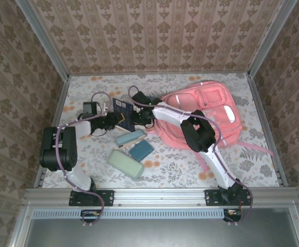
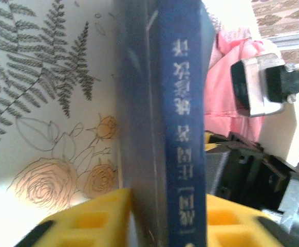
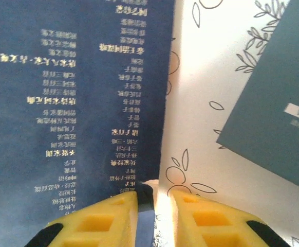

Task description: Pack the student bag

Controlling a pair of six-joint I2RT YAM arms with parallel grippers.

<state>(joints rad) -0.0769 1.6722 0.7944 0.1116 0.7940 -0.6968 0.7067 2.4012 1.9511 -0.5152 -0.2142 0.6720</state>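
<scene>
The pink student bag [image 1: 206, 116] lies at the right of the table, and its pink fabric [image 2: 226, 87] shows past the book. A dark blue book [image 1: 123, 110] stands on edge left of the bag, between both grippers. My left gripper [image 1: 114, 122] is shut on the book [image 2: 183, 103], its yellow fingers [image 2: 95, 218] pressing either side of the spine. My right gripper [image 1: 135, 104] reaches in from the bag side. Its jaws straddle the book's [image 3: 77, 92] edge, with the left finger [image 3: 106, 218] against the cover and a bright gap beside the other finger, so it stands open.
In front of the book lie a pale green pencil case [image 1: 125, 163], a teal notebook [image 1: 141, 150] and a small light blue case [image 1: 130, 137]. A black box with a cable [image 1: 90, 108] sits on my left arm's wrist. The right arm [image 1: 201, 135] crosses over the bag.
</scene>
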